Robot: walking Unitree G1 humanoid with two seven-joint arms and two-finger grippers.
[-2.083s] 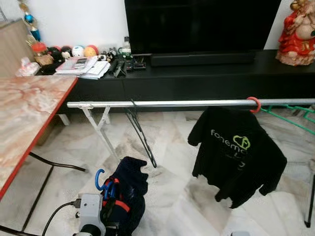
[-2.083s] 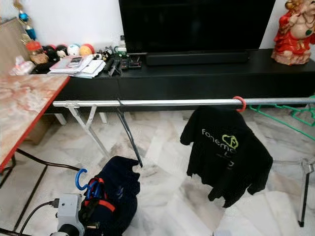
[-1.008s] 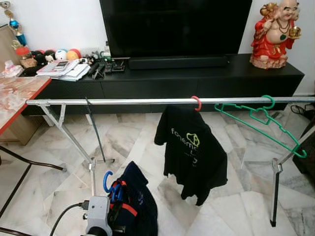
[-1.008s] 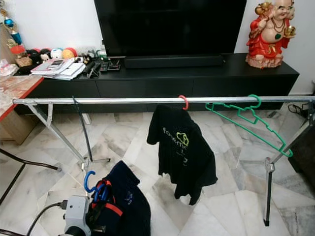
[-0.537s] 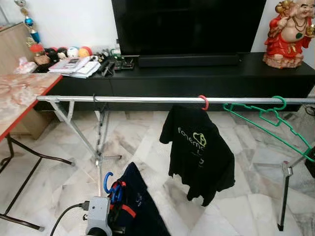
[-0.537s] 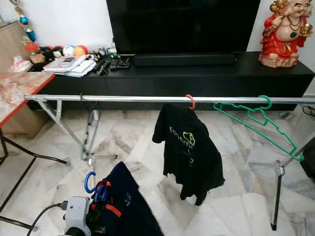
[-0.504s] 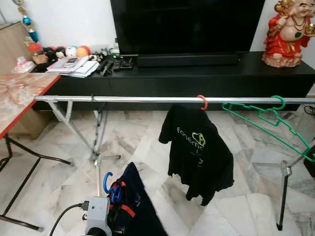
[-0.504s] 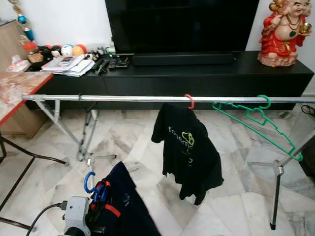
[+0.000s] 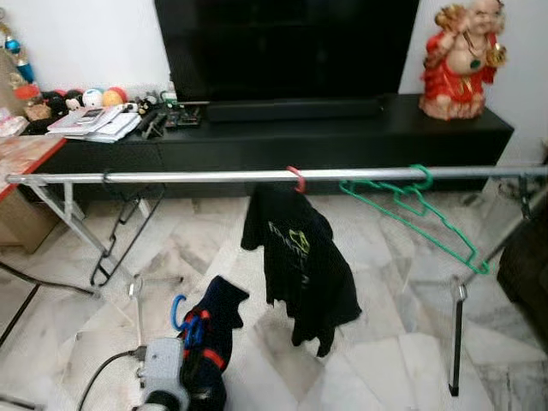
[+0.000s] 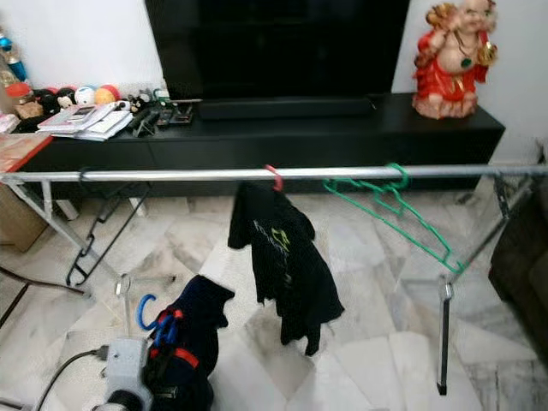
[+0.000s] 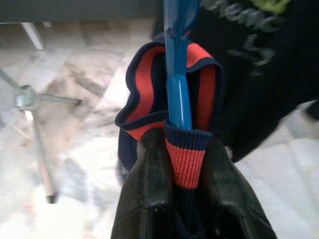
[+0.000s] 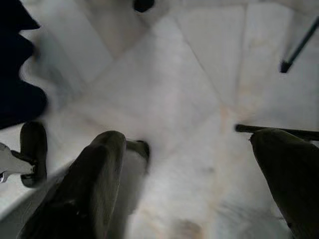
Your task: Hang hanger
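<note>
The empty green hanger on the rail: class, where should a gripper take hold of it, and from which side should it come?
Probably grip the green hanger on its neck just under the hook, coming from the robot's side of the rail. The hook sits over the rail and the frame hangs tilted, its long bar slanting down to the right, so the neck is the steadiest part.

rail (image 9: 188, 177): wire hanger (image 9: 120, 231) left | shirt (image 9: 295, 257) middle | plastic hanger (image 9: 411, 214) right

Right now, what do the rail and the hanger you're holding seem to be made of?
Rail: looks like bare metal tube, silvery with a dull sheen. Blue hanger in the left gripper: probably plastic, smooth, glossy and evenly coloured; a ribbed knit collar wraps it.
</note>
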